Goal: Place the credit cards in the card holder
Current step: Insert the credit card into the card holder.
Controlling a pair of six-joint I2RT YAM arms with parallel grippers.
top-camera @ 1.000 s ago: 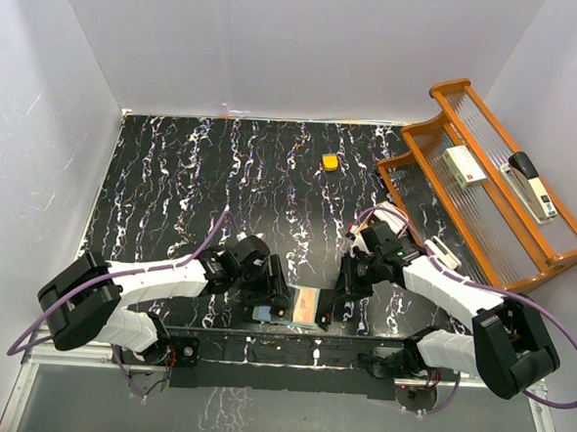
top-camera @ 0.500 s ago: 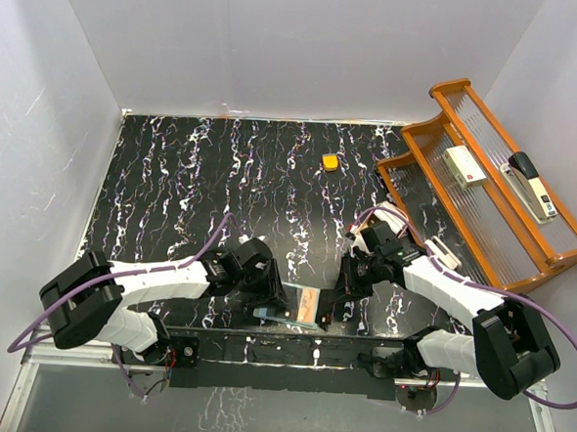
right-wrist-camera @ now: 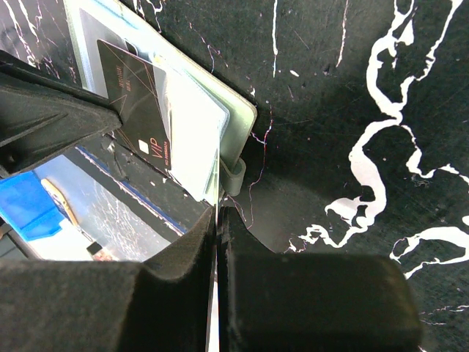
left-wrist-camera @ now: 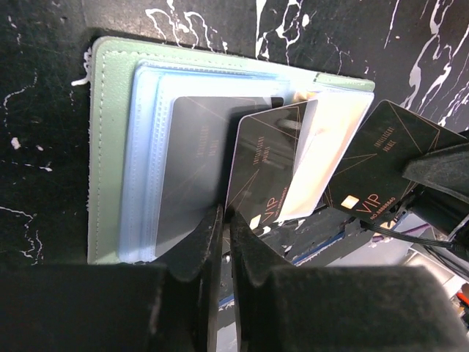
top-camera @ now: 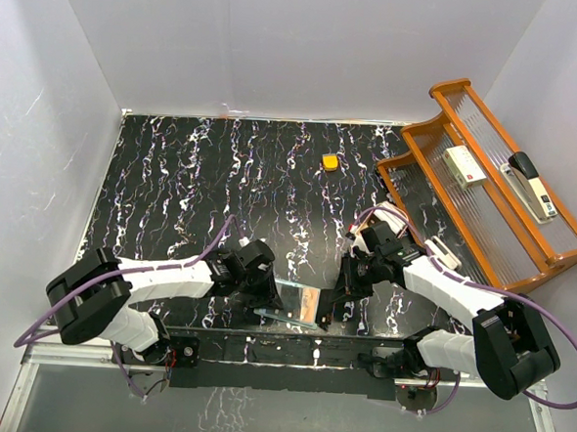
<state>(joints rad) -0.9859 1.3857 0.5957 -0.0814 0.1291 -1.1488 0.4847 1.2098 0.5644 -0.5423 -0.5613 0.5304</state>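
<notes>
The pale green card holder (left-wrist-camera: pixel 110 147) lies open near the table's front edge (top-camera: pixel 305 303), its clear sleeves facing up. One dark credit card (left-wrist-camera: pixel 194 169) sits in a sleeve. My left gripper (left-wrist-camera: pixel 226 216) is shut on the corner of a second dark VIP card (left-wrist-camera: pixel 267 165), which tilts over the sleeves (right-wrist-camera: pixel 135 103). A third dark VIP card (left-wrist-camera: pixel 385 165) stands just right of the holder, pinched edge-on in my shut right gripper (right-wrist-camera: pixel 218 213), next to the holder's snap tab (right-wrist-camera: pixel 233 176). In the top view the left gripper (top-camera: pixel 272 295) and right gripper (top-camera: pixel 330 312) flank the holder.
A small orange block (top-camera: pixel 329 162) lies at the back middle. A wooden rack (top-camera: pixel 422 190) at the right holds a stapler (top-camera: pixel 530 187) and a small box (top-camera: pixel 465 166). The table's front edge and mounting rail (top-camera: pixel 290 348) run just in front of the holder.
My left gripper has closed on the dark card and shifted slightly over the holder. The right arm has stayed put.
</notes>
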